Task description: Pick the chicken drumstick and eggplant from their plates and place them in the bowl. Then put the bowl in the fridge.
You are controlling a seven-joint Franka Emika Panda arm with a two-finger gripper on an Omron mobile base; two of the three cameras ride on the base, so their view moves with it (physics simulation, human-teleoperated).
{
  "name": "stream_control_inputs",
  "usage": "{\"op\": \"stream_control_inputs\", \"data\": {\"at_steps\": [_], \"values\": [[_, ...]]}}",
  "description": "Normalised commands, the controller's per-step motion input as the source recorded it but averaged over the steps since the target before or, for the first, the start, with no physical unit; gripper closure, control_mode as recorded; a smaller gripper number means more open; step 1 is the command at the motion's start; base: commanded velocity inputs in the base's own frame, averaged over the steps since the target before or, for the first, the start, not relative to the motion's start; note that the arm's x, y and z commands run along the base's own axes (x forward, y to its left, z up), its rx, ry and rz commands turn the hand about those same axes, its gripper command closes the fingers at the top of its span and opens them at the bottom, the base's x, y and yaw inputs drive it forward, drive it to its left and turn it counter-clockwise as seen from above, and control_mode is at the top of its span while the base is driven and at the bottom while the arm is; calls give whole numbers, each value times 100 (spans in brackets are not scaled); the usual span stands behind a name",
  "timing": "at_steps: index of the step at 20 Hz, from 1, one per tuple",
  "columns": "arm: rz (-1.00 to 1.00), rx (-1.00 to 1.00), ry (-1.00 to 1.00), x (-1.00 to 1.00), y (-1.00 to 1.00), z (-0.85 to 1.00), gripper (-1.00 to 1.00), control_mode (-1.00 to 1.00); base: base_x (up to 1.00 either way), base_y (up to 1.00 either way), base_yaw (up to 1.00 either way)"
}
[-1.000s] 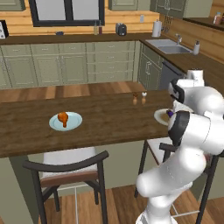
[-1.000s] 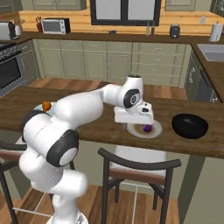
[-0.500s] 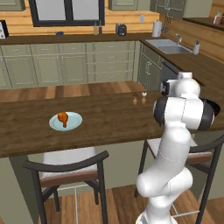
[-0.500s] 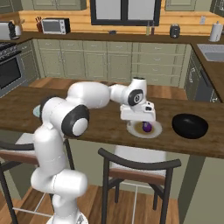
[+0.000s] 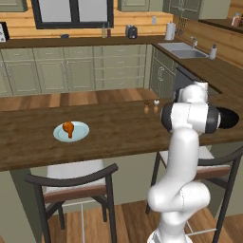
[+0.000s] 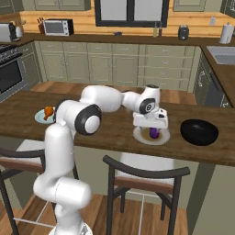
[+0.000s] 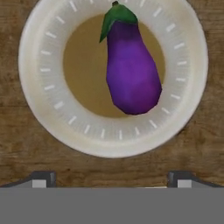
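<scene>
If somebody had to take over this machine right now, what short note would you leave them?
Gripper: open, holding nothing, hanging just above the eggplant.
Eggplant: lying on the cream plate with the tan centre.
Chicken drumstick: on the pale blue plate, further along the counter.
Black bowl: on the counter beside the eggplant's plate.
Done: nothing moved yet.
Left: both foods into the bowl, then bowl into the fridge.

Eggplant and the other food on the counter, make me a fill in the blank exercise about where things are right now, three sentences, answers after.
1. The eggplant lies on the cream plate with the ____ centre.
2. The chicken drumstick rests on the pale ____ plate.
3. The gripper hangs over the eggplant with its jaws ____, and the black bowl holds no food yet.

Missing words: tan-brown; blue; open
</scene>
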Motion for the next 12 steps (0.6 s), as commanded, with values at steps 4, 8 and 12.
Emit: {"op": "stream_control_inputs", "data": {"at_steps": [4,8,12], "values": [[0,-1,-9,10,-4,-43,-100,-100,0,0,0],[0,0,-2,27,0,-41,-100,-100,0,0,0],[0,0,0,19,0,-2,-100,-100,0,0,0]]}}
